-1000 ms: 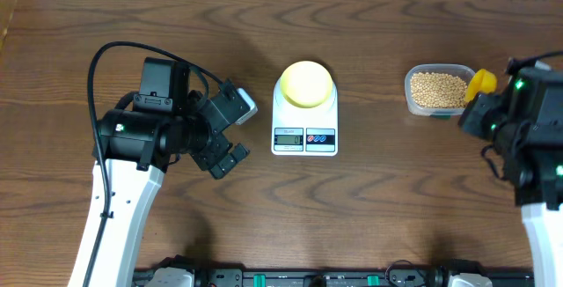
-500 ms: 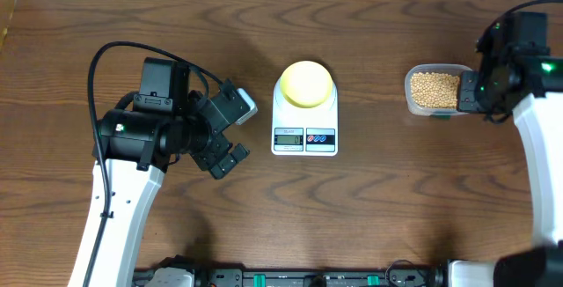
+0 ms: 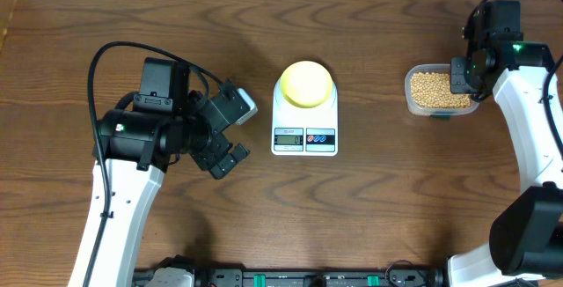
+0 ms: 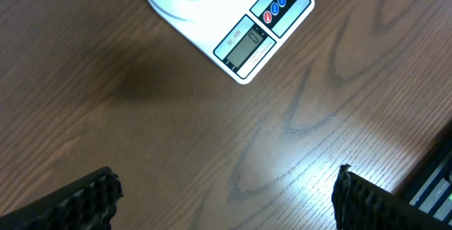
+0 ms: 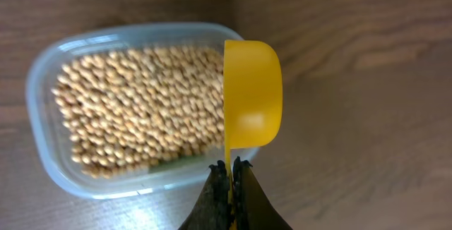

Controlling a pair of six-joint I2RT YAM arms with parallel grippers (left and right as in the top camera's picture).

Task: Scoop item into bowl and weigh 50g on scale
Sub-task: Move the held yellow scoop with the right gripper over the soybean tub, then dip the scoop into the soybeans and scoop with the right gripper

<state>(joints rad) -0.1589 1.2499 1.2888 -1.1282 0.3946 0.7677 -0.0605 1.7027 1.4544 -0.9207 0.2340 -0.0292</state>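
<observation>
A clear tub (image 5: pixel 42 82) stands well right of the scale (image 3: pixel 304 137) and is nearly full of tan beans (image 5: pixel 134 110). The pale bowl (image 3: pixel 305 84) sits on the scale's round platform, and its inside shows only plain yellow-green.

The right claw (image 5: pixel 229 170) is pinched tight on the thin handle of a yellow scoop (image 5: pixel 252 92). The scoop's cup lies over the tub's rim on the side away from the scale, and I cannot tell whether it holds any beans. The left claw (image 4: pixel 226 202) hangs spread wide with nothing in it, left of the scale near its display end.

Bare wood of the table (image 3: pixel 396 199) shows between scale and tub and in front of the scale. The table's back edge runs well behind it.
</observation>
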